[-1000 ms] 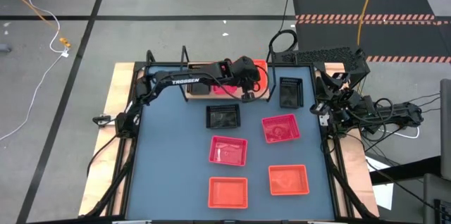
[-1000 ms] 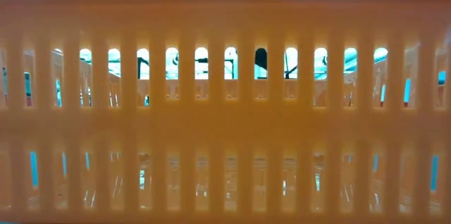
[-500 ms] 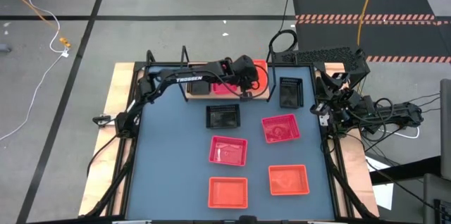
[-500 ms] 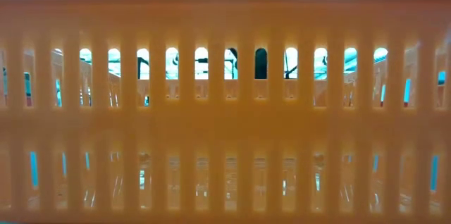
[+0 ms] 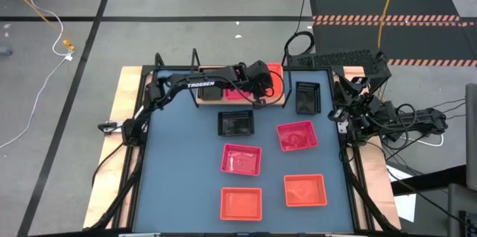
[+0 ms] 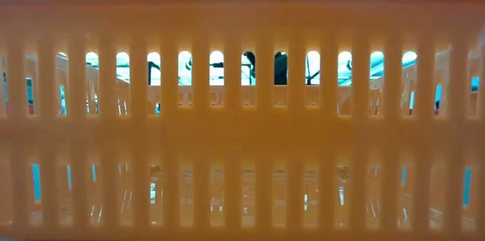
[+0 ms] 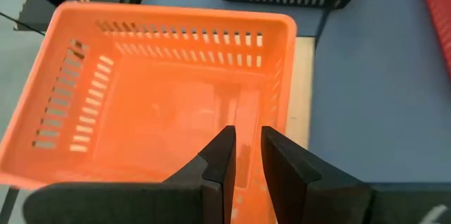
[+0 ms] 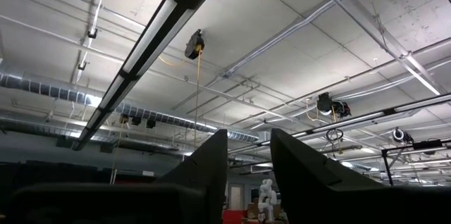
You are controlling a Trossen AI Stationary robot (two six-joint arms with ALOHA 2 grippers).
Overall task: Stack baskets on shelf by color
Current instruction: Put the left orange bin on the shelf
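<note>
1. Currently, on the shelf (image 7: 304, 90), read one basket per colour: black basket (image 5: 210, 93) at the left end, pinkish-red basket (image 5: 235, 92) at mid-shelf, orange-red basket (image 7: 162, 97) at the right end.
2. Note the change over the last second: left arm's lettered link drawn a little toward the shelf's right end, wrist nearly unmoved. Treat this as a small lowering of the gripper, not a transfer.
3. Locate the left gripper (image 7: 246, 131) directly above the orange-red basket at the shelf's right end, close to that basket's near wall. Cannot tell whether that wall is pinched or already let go.
4. Judge the orange-red pile as begun, one basket deep. Resting flat on the shelf, from the wrist view.
5. Record no change in front of the shelf: second black basket (image 5: 235, 123) just in front, pinkish-red pair (image 5: 241, 159) (image 5: 297, 135) farther out, orange-red pair (image 5: 241, 203) (image 5: 305, 190) farthest out.
6. Record no change right of the shelf: third black basket (image 5: 306, 97) just beside the shelf's right end.
7. Find the right gripper (image 8: 249, 134) parked well right of the shelf, aimed at the ceiling, slightly parted, empty.
8. Expect six baskets still to stack, two per colour.
</note>
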